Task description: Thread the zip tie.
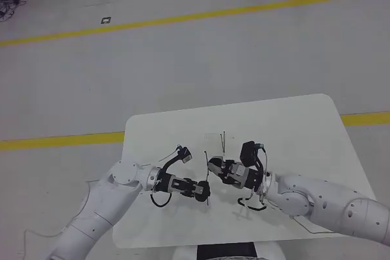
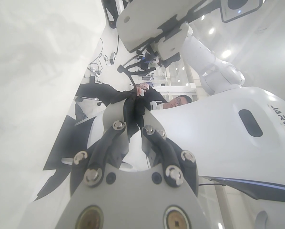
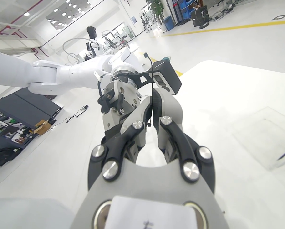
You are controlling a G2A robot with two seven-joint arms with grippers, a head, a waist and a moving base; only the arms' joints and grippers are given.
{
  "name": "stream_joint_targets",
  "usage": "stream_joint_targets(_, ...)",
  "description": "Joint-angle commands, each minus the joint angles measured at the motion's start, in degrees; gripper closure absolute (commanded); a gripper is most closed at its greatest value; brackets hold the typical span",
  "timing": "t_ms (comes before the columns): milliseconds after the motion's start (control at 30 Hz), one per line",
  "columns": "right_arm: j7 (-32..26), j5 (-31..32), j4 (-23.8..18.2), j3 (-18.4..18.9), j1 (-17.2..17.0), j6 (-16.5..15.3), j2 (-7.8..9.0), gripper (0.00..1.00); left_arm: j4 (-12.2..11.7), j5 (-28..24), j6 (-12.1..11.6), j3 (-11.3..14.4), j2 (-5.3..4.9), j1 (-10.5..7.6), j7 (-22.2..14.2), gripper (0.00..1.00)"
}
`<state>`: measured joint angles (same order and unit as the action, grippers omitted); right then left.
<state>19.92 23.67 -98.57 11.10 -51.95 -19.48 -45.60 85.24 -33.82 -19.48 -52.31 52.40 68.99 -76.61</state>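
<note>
A thin black zip tie (image 1: 207, 177) runs front to back, roughly level, above the middle of the white table (image 1: 299, 130), held between both grippers. My right gripper (image 1: 212, 167) is shut on it; in the right wrist view the zip tie (image 3: 152, 89) comes out from between the closed fingertips of that gripper (image 3: 152, 110). My left gripper (image 1: 203, 189) sits just below and beside it, tip to tip. In the left wrist view this gripper (image 2: 134, 103) is shut, and a curved black zip tie (image 2: 130, 78) comes out beyond its tips.
A clear flat tray (image 1: 218, 140) lies just behind the grippers with a spare zip tie (image 1: 223, 138) on it; the tray (image 3: 264, 129) also lies beside my right gripper. The table's right half is bare. Yellow floor lines run behind the table.
</note>
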Motion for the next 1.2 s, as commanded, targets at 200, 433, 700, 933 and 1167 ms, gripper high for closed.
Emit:
stream_joint_targets(200,-1.0,-2.1,0.0,1.0,-1.0,0.0,-0.18,1.0,0.2,0.1,0.0,-0.7,0.26,0.51,-0.3,1.0)
stream_joint_targets(433,-3.2,-3.8,-0.3,1.5,-1.5,0.0,-0.65,1.0,0.2,0.3,0.0,-1.4,0.56,0.89,-0.5,1.0)
stream_joint_targets(700,-5.2,-4.6,-0.2,2.0,-1.7,0.0,-1.13,1.0,0.2,0.5,0.0,-2.2,0.89,1.38,-0.7,1.0)
stream_joint_targets(933,-5.1,-2.9,0.2,2.6,-2.1,0.0,-1.09,1.0,0.3,0.8,0.0,-3.0,1.16,1.78,-0.7,1.0)
stream_joint_targets(1167,-5.5,-1.3,-0.2,3.0,-2.4,0.0,-0.9,1.0,0.3,1.0,0.0,-3.4,1.47,2.06,-1.1,1.0)
